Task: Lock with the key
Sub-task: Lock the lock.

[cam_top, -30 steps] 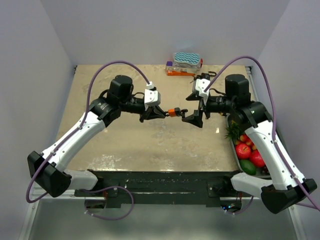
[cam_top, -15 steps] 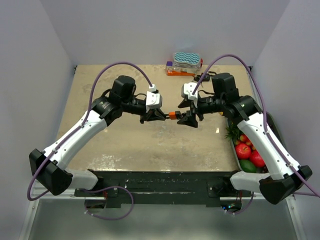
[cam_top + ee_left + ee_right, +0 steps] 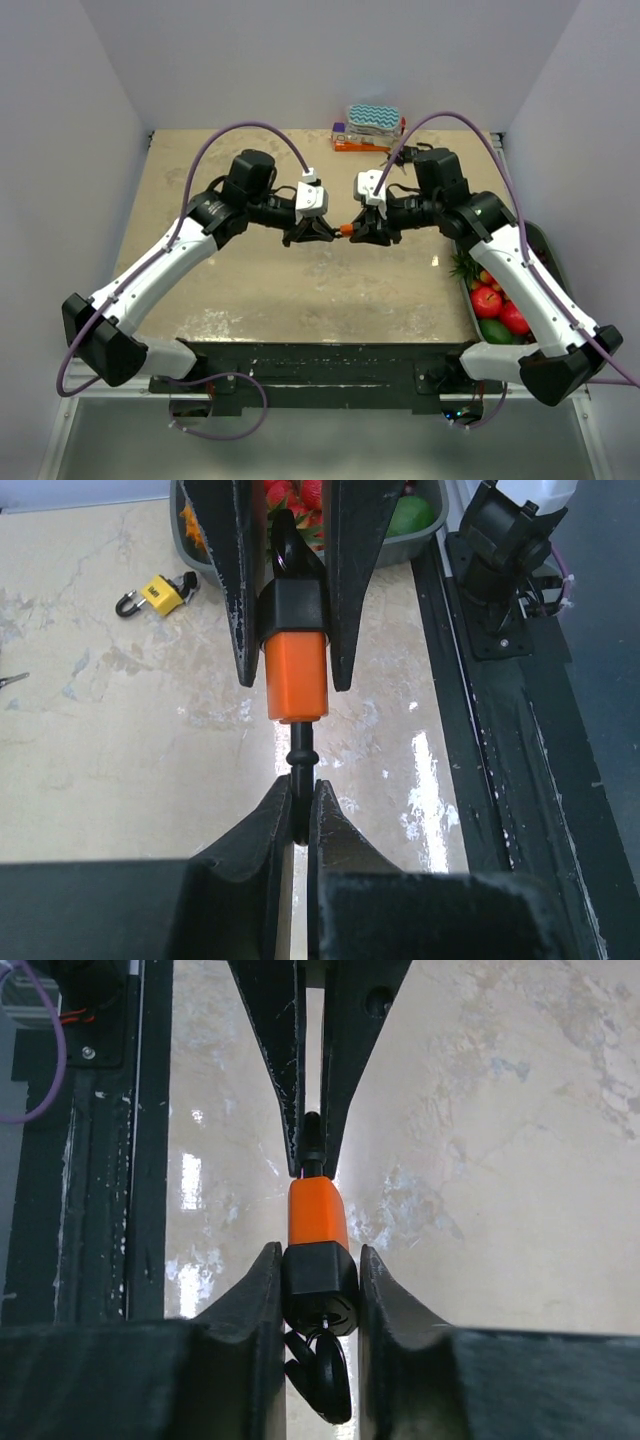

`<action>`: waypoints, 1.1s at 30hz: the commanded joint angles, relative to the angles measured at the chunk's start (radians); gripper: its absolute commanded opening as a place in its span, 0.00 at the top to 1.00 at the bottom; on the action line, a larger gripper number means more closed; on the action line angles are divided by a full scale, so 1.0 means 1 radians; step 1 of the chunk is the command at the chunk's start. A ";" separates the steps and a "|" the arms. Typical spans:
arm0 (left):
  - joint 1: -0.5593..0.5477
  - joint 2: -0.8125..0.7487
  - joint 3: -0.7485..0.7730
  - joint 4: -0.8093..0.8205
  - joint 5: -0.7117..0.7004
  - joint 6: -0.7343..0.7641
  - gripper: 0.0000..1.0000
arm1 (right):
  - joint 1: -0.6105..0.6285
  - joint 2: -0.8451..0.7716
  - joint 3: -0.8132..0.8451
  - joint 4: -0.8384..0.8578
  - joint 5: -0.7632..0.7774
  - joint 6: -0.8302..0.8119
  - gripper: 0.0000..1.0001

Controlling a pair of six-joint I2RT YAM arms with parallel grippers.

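Observation:
An orange padlock [image 3: 346, 229] with a black base hangs in the air between both arms, above the table's middle. My left gripper [image 3: 300, 792] is shut on its thin black shackle [image 3: 300, 765]. My right gripper [image 3: 320, 1260] is shut on the black base [image 3: 320, 1275], one finger on each side. The orange body [image 3: 317, 1210] sticks out beyond the fingertips. A black key [image 3: 328, 1375] sits in the base's keyhole and hangs between the right fingers. In the top view the left gripper [image 3: 328, 231] and the right gripper [image 3: 362, 230] face each other tip to tip.
A yellow padlock [image 3: 160, 593] lies on the table near a grey tray [image 3: 470, 290] of fruit at the right edge. A patterned pack [image 3: 375, 118] and an orange item [image 3: 355, 145] sit at the back. The black base rail [image 3: 310, 360] runs along the near edge.
My right gripper has moved left onto the padlock and closed from wide open around its black base. The left gripper has held the shackle almost still.

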 commanded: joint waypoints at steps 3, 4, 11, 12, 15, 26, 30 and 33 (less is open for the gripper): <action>0.001 -0.007 0.063 0.070 -0.037 -0.022 0.52 | 0.009 -0.020 0.028 0.045 0.016 0.090 1.00; 0.006 -0.013 0.059 0.073 -0.061 -0.024 0.35 | 0.009 -0.023 0.022 0.059 0.020 0.110 1.00; 0.102 -0.181 -0.098 0.318 -0.161 -0.247 0.01 | -0.031 -0.080 -0.041 0.266 -0.035 0.376 1.00; 0.108 -0.201 -0.137 0.332 -0.208 -0.261 0.01 | -0.046 -0.086 -0.049 0.301 -0.049 0.423 1.00; 0.151 -0.245 -0.152 0.328 -0.189 -0.260 0.01 | -0.054 -0.096 -0.081 0.462 -0.095 0.610 1.00; 0.156 -0.281 -0.167 0.439 0.107 -0.424 0.33 | -0.058 -0.111 -0.166 0.763 -0.202 0.923 1.00; 0.156 -0.278 -0.174 0.464 0.150 -0.450 0.42 | -0.058 -0.122 -0.176 0.761 -0.217 0.919 1.00; 0.155 -0.271 -0.179 0.479 0.184 -0.478 0.49 | -0.057 -0.135 -0.189 0.763 -0.219 0.916 1.00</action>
